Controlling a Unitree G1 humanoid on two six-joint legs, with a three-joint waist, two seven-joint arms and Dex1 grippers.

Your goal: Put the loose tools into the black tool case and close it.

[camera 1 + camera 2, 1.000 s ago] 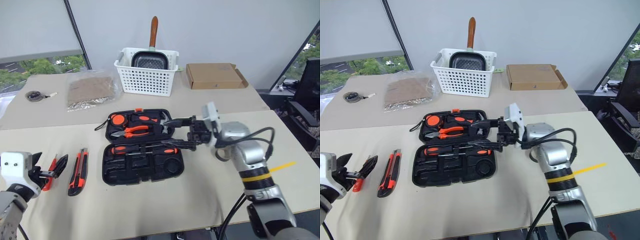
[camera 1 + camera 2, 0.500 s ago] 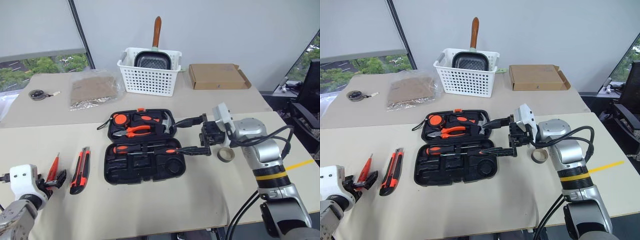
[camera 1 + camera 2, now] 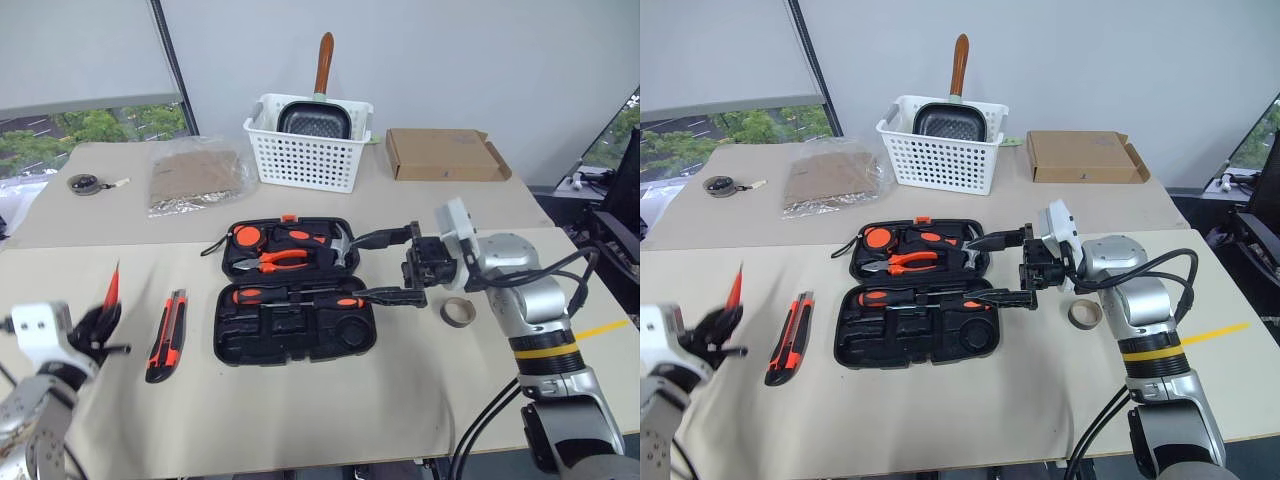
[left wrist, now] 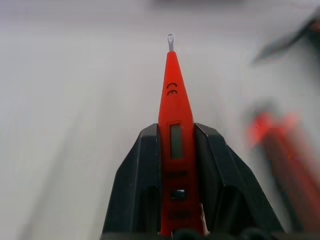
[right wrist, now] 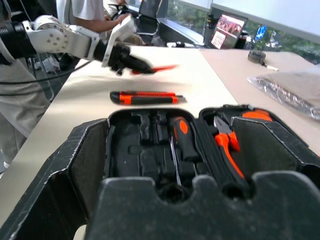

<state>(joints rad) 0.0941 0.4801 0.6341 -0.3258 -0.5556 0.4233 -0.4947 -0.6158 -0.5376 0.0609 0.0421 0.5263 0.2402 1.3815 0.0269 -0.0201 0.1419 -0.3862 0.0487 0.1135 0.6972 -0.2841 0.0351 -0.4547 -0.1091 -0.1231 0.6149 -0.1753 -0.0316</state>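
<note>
The black tool case [image 3: 222, 342] lies open mid-table, with two screwdrivers [image 3: 300, 297] in its front half and pliers and a hammer in its rear half. My left gripper [image 3: 100, 325] hangs above the table at the near left. It is shut on the orange tester pen [image 4: 172, 107], whose tip points up and away. The utility knife [image 3: 167, 335] lies on the table between that gripper and the case. My right gripper [image 3: 385, 267] stands open and level over the case's right edge, holding nothing. The grey tape roll [image 3: 457, 312] lies just right of the case.
At the back stand a white basket [image 3: 310, 160] holding a pan, a cardboard box [image 3: 447, 153], a plastic bag [image 3: 195, 175] and a tape measure [image 3: 85, 183]. A seam between two tabletops runs behind the case. A person stands beyond the table's left end [image 5: 85, 10].
My left gripper has shut on the tester pen and lifted it off the table, tip now pointing up. The right gripper has stayed open in place. The camera has shifted slightly.
</note>
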